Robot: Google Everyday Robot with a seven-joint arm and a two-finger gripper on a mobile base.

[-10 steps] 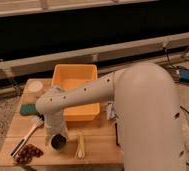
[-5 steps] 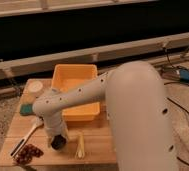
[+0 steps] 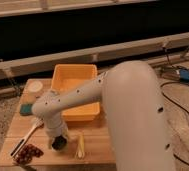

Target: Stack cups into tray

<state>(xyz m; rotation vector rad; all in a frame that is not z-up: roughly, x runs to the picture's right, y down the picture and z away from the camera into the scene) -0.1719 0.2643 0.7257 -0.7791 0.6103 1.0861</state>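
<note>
The tray (image 3: 76,80), a deep yellow-orange plastic bin, sat at the back middle of the wooden desk (image 3: 95,145), with its inside showing only bare yellow walls and floor. The robot's white arm (image 3: 70,100) reached from the large rounded body on the right, crossed over the tray's front wall and bent down toward the desk's front left part. The gripper (image 3: 58,143) pointed downward there, well above the desk surface, in front of the tray and apart from it. A dark round shape lay right under the wrist, but whether it was a cup or part of the gripper could not be told. Whether the fingers were spread or pinching anything could not be told either, since the wrist hid them from above. A pale yellow elongated item (image 3: 80,145) lay just to the right of the gripper near the front edge. A long-handled utensil (image 3: 25,140) lay slanted to its left, and a cluster of small dark reddish pieces (image 3: 28,152) sat at the front left corner. A green sponge (image 3: 26,108) lay near the left edge, and a cream-white round tub (image 3: 35,86) stood behind it at the back left corner, beside the tray.
</note>
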